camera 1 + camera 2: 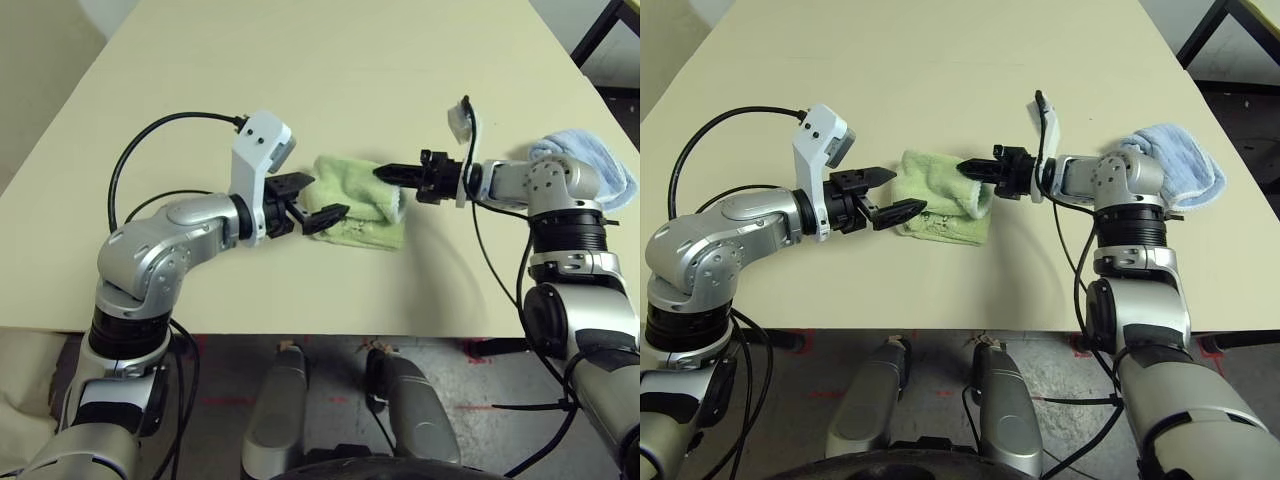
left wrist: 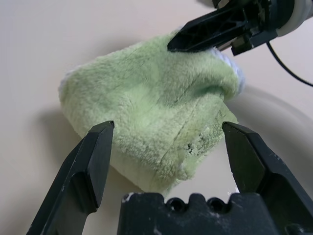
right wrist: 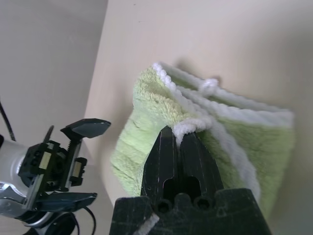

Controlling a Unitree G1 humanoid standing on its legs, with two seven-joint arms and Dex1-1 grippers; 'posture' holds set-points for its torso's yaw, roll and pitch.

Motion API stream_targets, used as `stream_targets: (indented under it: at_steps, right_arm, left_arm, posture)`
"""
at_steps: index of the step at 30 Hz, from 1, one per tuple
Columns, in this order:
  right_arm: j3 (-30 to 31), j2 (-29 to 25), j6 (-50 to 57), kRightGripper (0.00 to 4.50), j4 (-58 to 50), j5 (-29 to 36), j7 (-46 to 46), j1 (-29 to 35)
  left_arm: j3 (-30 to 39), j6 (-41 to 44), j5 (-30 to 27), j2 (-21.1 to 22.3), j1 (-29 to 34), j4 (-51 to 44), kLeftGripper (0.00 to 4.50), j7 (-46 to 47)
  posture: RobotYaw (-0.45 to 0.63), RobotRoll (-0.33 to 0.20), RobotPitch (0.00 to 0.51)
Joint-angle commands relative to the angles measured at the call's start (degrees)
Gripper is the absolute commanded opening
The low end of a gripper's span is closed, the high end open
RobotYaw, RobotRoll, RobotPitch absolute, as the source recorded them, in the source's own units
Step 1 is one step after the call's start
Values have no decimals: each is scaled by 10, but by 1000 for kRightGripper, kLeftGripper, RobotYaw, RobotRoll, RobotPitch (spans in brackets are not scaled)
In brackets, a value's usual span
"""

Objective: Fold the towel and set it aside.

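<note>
Light green terry, edged in white stitching: the small square towel (image 1: pixel 358 201) lies already doubled over near the middle of the pale bench (image 1: pixel 330 60), between the 2 arms. In the left eye view the left gripper (image 1: pixel 318 205) hangs just at the towel's left edge with its jaws spread wide and nothing between them. The right gripper (image 1: pixel 390 173) reaches in from the other side, its jaws brought together at the towel's upper right corner. A light blue rolled towel (image 1: pixel 590 160) sits at the bench's right edge, behind the right arm.

The right eye view gives the same layout.

In the left wrist view both black fingers (image 2: pixel 88 166) stand far apart, framing the folded pile without touching it.

In the right wrist view the jaws are pinched tight on the white stitched edge at a corner of the top layers.

My reading: a further fold is in hand, with the right side having just taken its corner. The next move likely calls for tugging that corner out to the right and letting it go, keeping the layers aligned.
</note>
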Motion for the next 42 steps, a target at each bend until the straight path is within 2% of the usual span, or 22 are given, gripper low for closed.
stream_targets:
  at_steps: [1,11,15,21,24,26,29,32,38,42]
  right_arm:
    - [24,-22,-25,21,-13,-17,25,15]
    - [146,-68,-203,21,-18,-112,151,49]
    - [141,-83,-245,1119,-19,-104,226,46]
    - [143,-146,-246,3316,-4,-92,366,15]
    - [148,-167,-263,4474,13,-104,404,-1]
    - [145,-167,-288,4492,28,-116,403,-10]
    - [136,-151,-309,4500,38,-121,388,-17]
    - [122,-114,-332,3849,32,-119,353,-16]
    - [122,-48,-376,1556,28,-131,302,-3]
    - [139,-18,-416,18,41,-161,280,8]
  left_arm:
    - [-12,6,0,0,7,-12,4500,-2]
    - [-14,7,-2,3,8,-14,4500,-5]
    - [-4,15,-12,0,6,-15,4500,-6]
    - [25,21,-32,-8,-16,-1,4500,-8]
    - [41,14,-37,-17,-33,15,4500,-7]
    - [51,2,-34,-29,-45,31,4321,-4]
    - [57,-14,-28,-39,-58,53,3533,-2]
    - [45,-37,-15,-49,-66,72,2335,-4]
    - [4,-83,14,-82,-73,109,3,-8]
    - [-32,-96,35,-90,-60,130,0,-16]
  posture:
    - [230,0,149]
    - [229,0,157]
    - [231,0,160]
    - [221,0,162]
    - [214,0,162]
    - [207,0,162]
    - [199,0,161]
    - [193,0,160]
    - [193,0,155]
    - [193,0,154]
